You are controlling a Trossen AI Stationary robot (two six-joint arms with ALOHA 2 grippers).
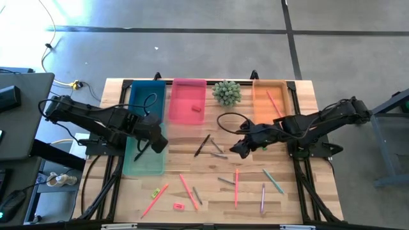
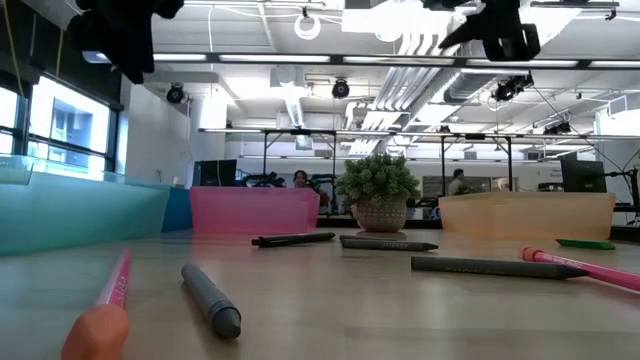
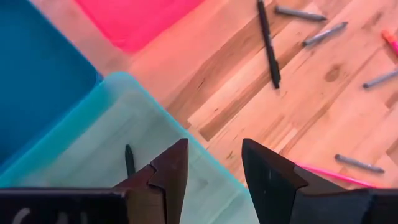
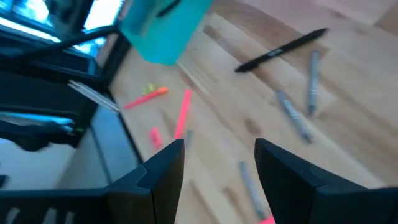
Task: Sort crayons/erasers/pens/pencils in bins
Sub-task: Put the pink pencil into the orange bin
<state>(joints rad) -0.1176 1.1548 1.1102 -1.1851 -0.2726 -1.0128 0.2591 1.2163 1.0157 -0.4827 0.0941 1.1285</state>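
Four shallow translucent bins on the pale wooden desk: blue, pink and orange in a far row, the pale teal bin nearer. Directly beneath the left end effector, poised above the teal bin's inner edge with fingers parted and gripping nothing; a dark pen lying on the bin floor just beside those fingers. Beyond that end effector, on bare wood, a black pen and grey sticks.

Right end effector raised over the middle of the desk, fingers partly open and empty, grey sticks near it. Farther out from it toward the desk's near edge: long thin pencils, mostly salmon-pink, one pale green and one purple, scattered at angles. Among them small chunky erasers, one red-pink, one yellow-green. One pink pencil lying in the orange bin, one small red block in the pink bin.

Between pink and orange bins, a round spiky green plant in a pot. Grey concrete floor with dark lines around the desk. In the low view, an open office behind: ceiling ducts, strip lights, monitors, windows to one side.
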